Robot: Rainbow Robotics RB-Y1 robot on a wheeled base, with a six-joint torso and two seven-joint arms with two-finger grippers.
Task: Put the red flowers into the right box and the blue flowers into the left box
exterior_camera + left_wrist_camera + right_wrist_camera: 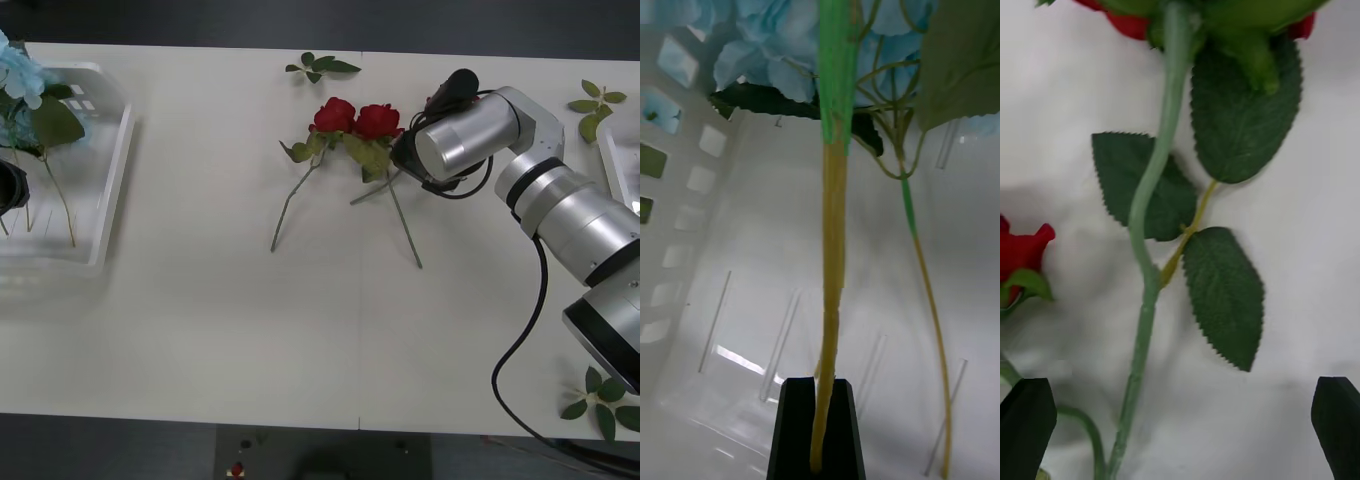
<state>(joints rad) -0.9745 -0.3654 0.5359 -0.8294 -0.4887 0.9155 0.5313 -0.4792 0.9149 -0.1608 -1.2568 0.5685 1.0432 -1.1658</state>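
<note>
On my front view, the right gripper sits in the upper middle of the frame, its silver wrist angled in from the right edge, right over the red flowers. Two rose heads lie side by side on the white table with their stems fanning down toward the centre. I can't read the fingers from up here. At the left edge sits the left box, slotted and white, with the blue flowers lying in its upper left part, stems running down across the base. The left gripper shows as a dark shape at the far left edge over that box. The right box peeks in as a white rim at the right edge. Loose leaf sprigs lie at top centre, upper right and lower right.

On my right wrist view, the black fingers stand spread at the two bottom corners, one rose stem running up between them, untouched.

On my left wrist view, the fingers are pressed together on a yellowish hydrangea stem, blue blossom at the top, the slotted basket wall behind.
</note>
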